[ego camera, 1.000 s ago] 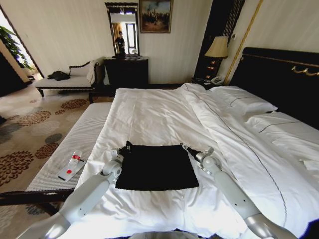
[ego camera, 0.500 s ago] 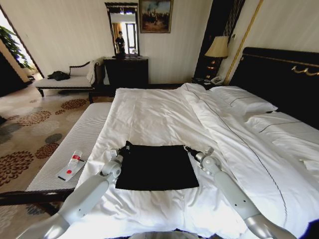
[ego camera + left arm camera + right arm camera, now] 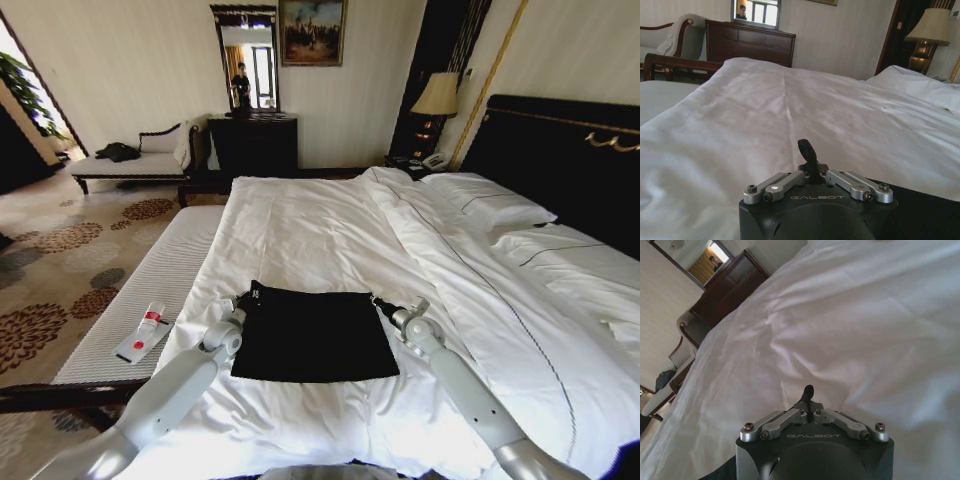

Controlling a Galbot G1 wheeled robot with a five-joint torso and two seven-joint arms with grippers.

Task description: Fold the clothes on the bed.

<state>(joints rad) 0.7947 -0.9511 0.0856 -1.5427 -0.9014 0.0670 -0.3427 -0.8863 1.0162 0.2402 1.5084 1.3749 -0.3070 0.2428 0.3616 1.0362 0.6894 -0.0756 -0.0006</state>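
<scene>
The clothes (image 3: 312,336), a black T-shirt folded into a flat rectangle, lie on the white duvet near the foot of the bed (image 3: 320,225). At the shirt's far left corner, my left gripper (image 3: 252,292) is shut on the fabric, which rises in a small peak there. My right gripper (image 3: 374,299) is shut on the far right corner. In the left wrist view the left gripper (image 3: 808,150) has its fingers pressed together, with black cloth (image 3: 925,212) beside its body. The right wrist view shows the right gripper (image 3: 808,392) with fingers together over the duvet.
A pale cushioned bench (image 3: 150,295) runs along the bed's left side, with a white and red bottle (image 3: 142,333) on it. Pillows (image 3: 485,200) and the dark headboard (image 3: 565,165) are at the right. A dresser (image 3: 253,143) and a chaise stand at the far wall.
Both grippers have risen slightly. The shirt's far edge looks a little wider and tauter.
</scene>
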